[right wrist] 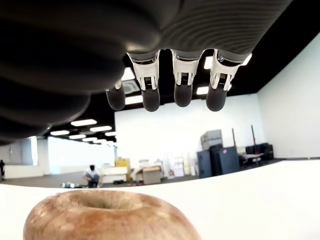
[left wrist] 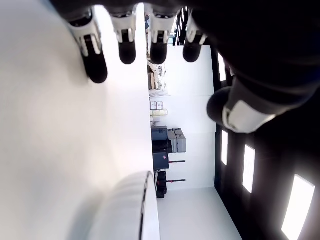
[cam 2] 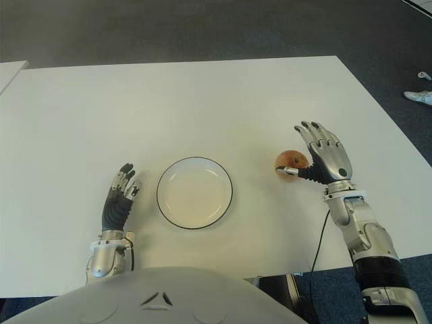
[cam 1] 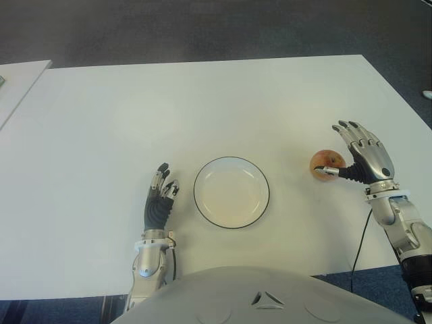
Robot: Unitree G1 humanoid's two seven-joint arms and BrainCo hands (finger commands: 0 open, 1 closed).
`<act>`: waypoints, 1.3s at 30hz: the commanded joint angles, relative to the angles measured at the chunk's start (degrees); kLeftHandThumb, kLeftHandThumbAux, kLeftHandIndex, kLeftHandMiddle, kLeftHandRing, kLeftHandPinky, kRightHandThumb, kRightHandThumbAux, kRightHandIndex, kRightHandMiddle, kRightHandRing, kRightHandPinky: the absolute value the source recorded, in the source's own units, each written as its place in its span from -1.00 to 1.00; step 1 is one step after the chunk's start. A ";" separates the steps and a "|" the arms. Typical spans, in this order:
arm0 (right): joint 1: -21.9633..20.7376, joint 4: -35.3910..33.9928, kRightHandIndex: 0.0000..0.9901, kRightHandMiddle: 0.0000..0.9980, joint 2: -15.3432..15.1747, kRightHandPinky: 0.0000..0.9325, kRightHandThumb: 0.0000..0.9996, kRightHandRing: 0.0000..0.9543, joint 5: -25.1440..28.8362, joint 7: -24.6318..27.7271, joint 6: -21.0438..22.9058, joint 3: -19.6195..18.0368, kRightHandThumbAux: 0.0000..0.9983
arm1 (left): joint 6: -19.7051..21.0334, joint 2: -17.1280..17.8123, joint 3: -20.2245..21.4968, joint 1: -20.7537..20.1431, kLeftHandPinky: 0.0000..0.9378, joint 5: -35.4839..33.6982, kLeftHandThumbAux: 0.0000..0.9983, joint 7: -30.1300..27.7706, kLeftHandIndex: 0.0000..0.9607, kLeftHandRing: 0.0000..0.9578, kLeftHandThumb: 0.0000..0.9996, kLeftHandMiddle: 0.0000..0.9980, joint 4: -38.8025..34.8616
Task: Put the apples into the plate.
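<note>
Currently the apple [cam 1: 327, 162] sits at nine o'clock of the right robot hand [cam 1: 363, 156], fingers spread, ungrasped; left robot hand [cam 1: 160, 199] released beside the plate [cam 1: 231, 192].

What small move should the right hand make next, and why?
Probably move left and down to the apple. The right hand is open right beside it, thumb at its near side, fingers spread above it in the wrist view, nothing grasped. The plate holds nothing, and the left hand shows open on the plate's left.
</note>
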 commanded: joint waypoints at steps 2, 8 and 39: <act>-0.91 2.10 -0.98 -0.97 1.11 -1.00 -0.51 -1.00 -0.12 -1.52 -0.65 2.12 -0.28 | 0.94 -0.08 0.11 0.25 -0.75 -0.22 0.03 -0.64 -0.88 -0.83 -0.88 -0.87 0.72; -1.90 4.16 -0.98 -0.95 1.81 -1.00 -0.53 -1.00 0.37 -2.53 -1.19 3.95 -0.30 | 0.79 0.08 0.23 0.45 -0.73 0.03 0.02 -0.61 -0.88 -0.80 -0.89 -0.85 0.31; -9.59 18.77 -0.98 -0.93 4.88 -1.00 -0.49 -0.98 1.51 -8.76 -4.45 10.84 -0.35 | 1.85 -0.02 0.30 1.55 -0.77 0.90 0.02 -0.12 -0.85 -0.82 -0.90 -0.84 -1.76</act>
